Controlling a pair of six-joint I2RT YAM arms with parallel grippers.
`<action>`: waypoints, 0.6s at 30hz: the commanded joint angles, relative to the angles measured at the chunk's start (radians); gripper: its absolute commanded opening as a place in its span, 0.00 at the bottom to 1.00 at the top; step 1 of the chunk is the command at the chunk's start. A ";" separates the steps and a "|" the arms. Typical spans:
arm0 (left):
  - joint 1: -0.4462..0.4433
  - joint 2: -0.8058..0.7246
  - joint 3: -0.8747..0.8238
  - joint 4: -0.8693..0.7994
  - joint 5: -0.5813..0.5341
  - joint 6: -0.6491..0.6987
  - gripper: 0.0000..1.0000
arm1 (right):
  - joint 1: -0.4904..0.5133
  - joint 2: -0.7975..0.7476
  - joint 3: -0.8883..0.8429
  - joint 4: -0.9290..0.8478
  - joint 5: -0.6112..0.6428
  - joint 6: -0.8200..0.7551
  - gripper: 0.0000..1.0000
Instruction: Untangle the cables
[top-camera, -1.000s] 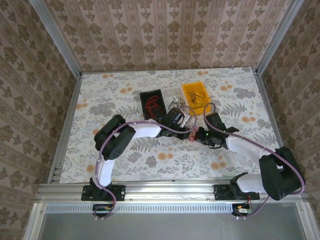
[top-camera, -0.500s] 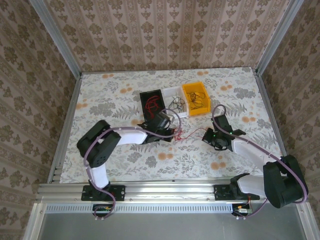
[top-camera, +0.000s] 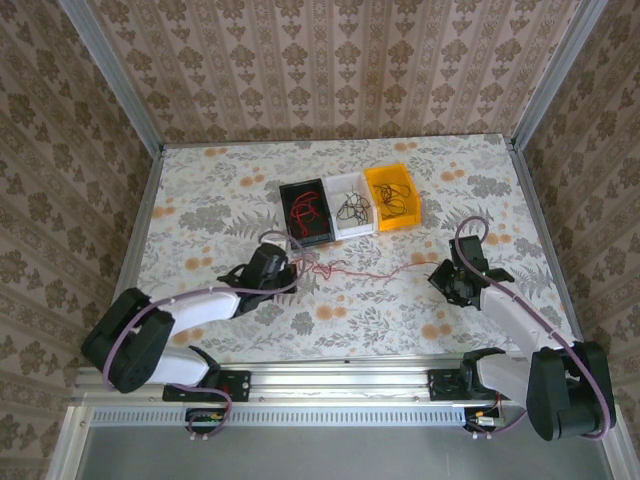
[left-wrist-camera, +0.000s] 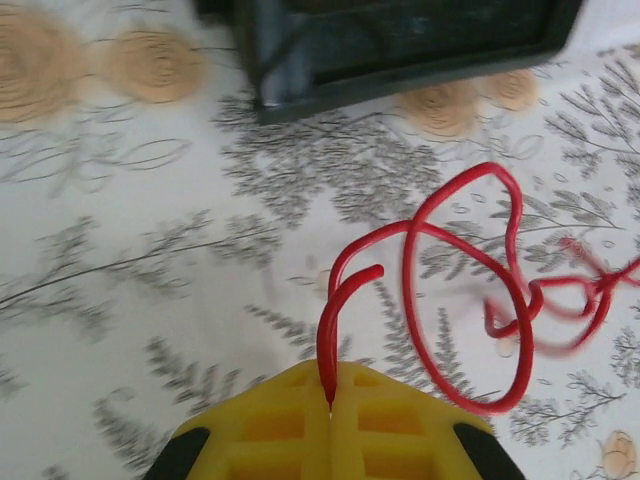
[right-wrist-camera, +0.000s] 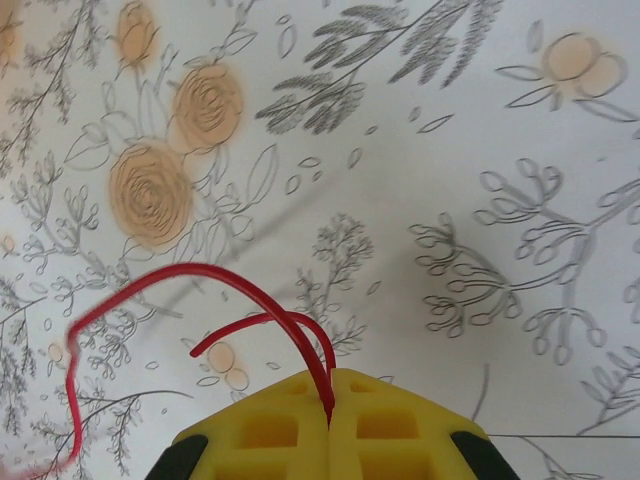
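The left pincer (left-wrist-camera: 330, 388) is pressed together on one end of the red cables (left-wrist-camera: 412, 300). They curl in loops just ahead of its tips on the bench (left-wrist-camera: 120, 250), short of the black bin (left-wrist-camera: 400, 40) farther ahead. The right pincer (right-wrist-camera: 331, 392) pinches two red strands that arch forward and off to its left. From above, the red run stretches between both pincers.

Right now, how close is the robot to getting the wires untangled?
About midway, I think. Done: some red wires lie in the black bin. In hand: the left hand and right hand each pinch the red cables, stretched between them over the table. Left: a loopy snarl near the left hand needs pulling apart.
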 joint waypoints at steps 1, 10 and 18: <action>0.040 -0.080 -0.058 -0.011 -0.075 -0.080 0.00 | -0.027 -0.021 0.003 -0.062 0.042 0.022 0.02; 0.160 -0.477 -0.176 -0.210 -0.159 -0.156 0.00 | -0.117 -0.066 0.003 -0.110 0.081 0.029 0.03; 0.333 -0.858 -0.212 -0.393 -0.128 -0.182 0.00 | -0.158 -0.025 0.015 -0.090 0.062 -0.016 0.03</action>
